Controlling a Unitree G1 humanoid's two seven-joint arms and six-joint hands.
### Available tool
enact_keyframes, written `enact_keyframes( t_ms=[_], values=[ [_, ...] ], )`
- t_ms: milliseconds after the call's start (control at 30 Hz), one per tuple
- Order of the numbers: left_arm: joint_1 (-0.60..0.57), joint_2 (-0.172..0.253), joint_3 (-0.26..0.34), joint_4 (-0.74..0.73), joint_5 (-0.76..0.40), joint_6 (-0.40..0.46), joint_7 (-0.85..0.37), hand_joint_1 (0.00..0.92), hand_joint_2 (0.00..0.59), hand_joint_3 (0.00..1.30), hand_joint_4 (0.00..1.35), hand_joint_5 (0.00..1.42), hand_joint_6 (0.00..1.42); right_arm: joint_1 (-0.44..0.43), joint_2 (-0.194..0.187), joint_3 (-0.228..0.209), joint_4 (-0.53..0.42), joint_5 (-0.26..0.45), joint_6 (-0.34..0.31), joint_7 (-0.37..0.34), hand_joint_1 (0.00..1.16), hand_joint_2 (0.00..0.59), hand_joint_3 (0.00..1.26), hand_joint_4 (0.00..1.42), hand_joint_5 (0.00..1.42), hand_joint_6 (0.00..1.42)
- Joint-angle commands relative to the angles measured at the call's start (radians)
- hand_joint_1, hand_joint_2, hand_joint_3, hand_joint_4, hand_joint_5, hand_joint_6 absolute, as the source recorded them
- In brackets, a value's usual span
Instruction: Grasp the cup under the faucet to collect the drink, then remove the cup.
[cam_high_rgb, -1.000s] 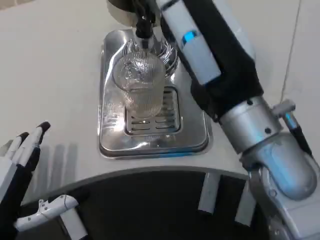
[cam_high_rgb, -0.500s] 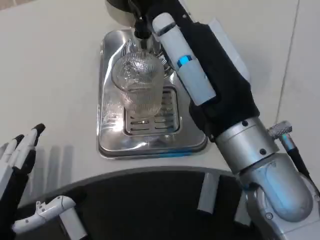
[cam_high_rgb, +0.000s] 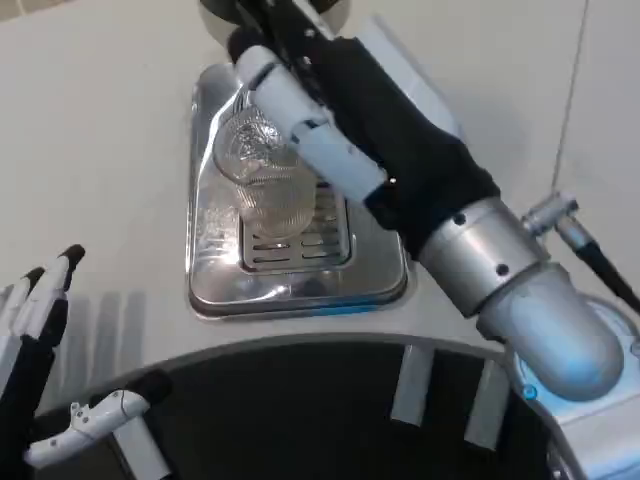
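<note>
A clear ribbed glass cup (cam_high_rgb: 262, 185) stands upright on the slotted grate of a shiny metal drip tray (cam_high_rgb: 300, 287), under the dark faucet (cam_high_rgb: 262, 18) at the top edge. My right hand (cam_high_rgb: 325, 105) reaches in from the right, and its white thumb (cam_high_rgb: 300, 125) lies across the cup's upper right side. The hand is not gripping the cup. My left hand (cam_high_rgb: 35, 325) waits at the lower left, holding nothing, with its fingers straight and apart.
The white table (cam_high_rgb: 100, 150) stretches to the left of the tray. My right forearm (cam_high_rgb: 500, 270) crosses the right side. The robot's dark body edge (cam_high_rgb: 290, 410) curves along the bottom.
My right hand has swung left and down until its thumb overlaps the cup's right side. The cup still stands on the grate. The view has shifted slightly; my left hand has barely moved.
</note>
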Motion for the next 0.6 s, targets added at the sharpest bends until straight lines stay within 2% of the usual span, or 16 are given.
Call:
enact_keyframes(
  t_ms=[33,367,500,600],
  values=[
    [-0.010,-0.016,-0.007,0.027,0.008,-0.008,0.020,0.000,0.027,0.00,0.00,0.00,0.00,-0.047,-0.042,0.098,-0.028,-0.078,0.093,0.076,0.00,0.547,0.00,0.00,0.00,0.00],
    [-0.085,-0.028,-0.016,0.071,0.021,0.004,0.041,0.000,0.026,0.00,0.00,0.00,0.00,-0.134,-0.084,0.240,-0.111,-0.301,0.227,0.196,0.00,0.569,0.00,0.00,0.00,0.00],
    [-0.119,-0.038,-0.022,0.092,0.031,0.001,0.069,0.000,0.026,0.00,0.00,0.00,0.00,-0.156,-0.086,0.275,-0.123,-0.389,0.262,0.246,0.00,0.574,0.00,0.00,0.00,0.00],
    [-0.152,-0.050,-0.027,0.113,0.035,0.002,0.095,0.000,0.028,0.00,0.00,0.00,0.00,-0.163,-0.079,0.278,-0.114,-0.432,0.270,0.279,0.00,0.578,0.00,0.00,0.00,0.00]
  ],
)
